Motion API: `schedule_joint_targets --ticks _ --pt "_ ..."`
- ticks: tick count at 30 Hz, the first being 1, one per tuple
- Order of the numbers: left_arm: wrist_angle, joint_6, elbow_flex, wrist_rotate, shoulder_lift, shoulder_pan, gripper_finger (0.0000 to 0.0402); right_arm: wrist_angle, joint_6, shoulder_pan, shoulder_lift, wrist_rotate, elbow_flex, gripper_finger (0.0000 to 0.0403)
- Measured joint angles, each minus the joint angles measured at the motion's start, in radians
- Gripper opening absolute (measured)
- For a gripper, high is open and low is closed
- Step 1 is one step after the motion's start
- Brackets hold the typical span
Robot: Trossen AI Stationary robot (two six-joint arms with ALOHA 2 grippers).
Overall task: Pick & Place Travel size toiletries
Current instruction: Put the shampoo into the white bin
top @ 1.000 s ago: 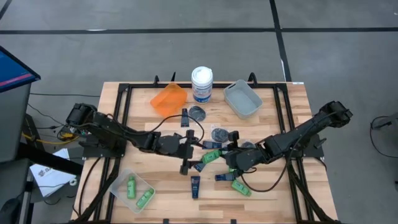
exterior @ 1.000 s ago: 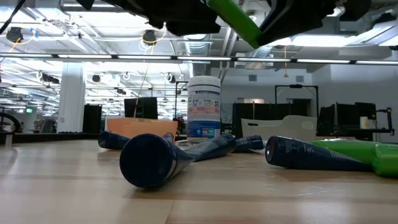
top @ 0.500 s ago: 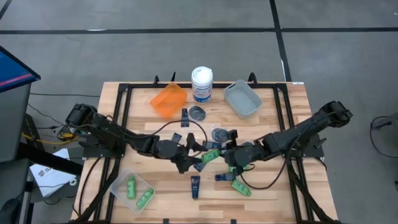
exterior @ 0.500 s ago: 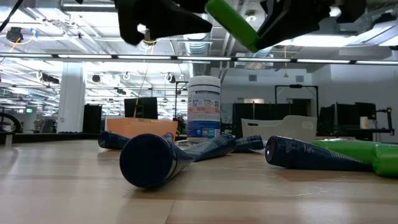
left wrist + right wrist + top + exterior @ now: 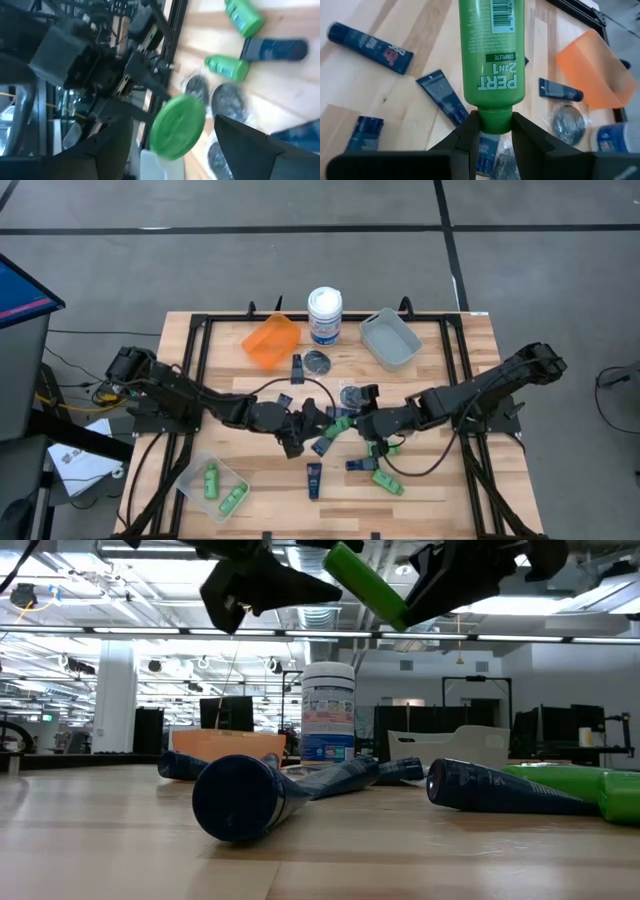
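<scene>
Green bottle [image 5: 491, 60] is clamped at its cap end between the fingers of the right gripper [image 5: 491, 131], held clear above the middle of the table [image 5: 450, 360]. Its long axis runs straight out from those fingers toward the left gripper [image 5: 167, 150], whose jaws stand wide apart with the bottle's round base facing them end-on in the left wrist view. In the high view the two grippers sit close together at the table's centre, the bottle spanning the gap; the left gripper is the nearer free one, and I judge a handover across that gap to be the coming move. The bottle is bright green with a barcode and white lettering, tapering to a narrower green cap. Below it, navy tubes [image 5: 370, 44] and flat round dark-grey packs [image 5: 568, 125] lie scattered on the boards. A clear bin [image 5: 215, 485] near the table's left front corner already holds two green bottles.
</scene>
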Motion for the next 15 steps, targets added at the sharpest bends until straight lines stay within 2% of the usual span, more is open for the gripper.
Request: schedule_joint_targets --ticks 4,9,15 --pt "0.013 0.087 0.001 -0.004 0.011 0.013 0.0274 0.028 0.000 -0.010 0.000 -0.043 0.000 0.0082" --pt "0.008 0.172 0.001 -0.009 0.026 0.008 0.0274 0.029 -0.020 -0.020 0.000 -0.049 0.000 0.0082" --pt "0.010 0.205 0.000 -0.024 0.032 0.005 0.0269 0.024 -0.027 -0.044 0.000 -0.050 0.000 0.0082"
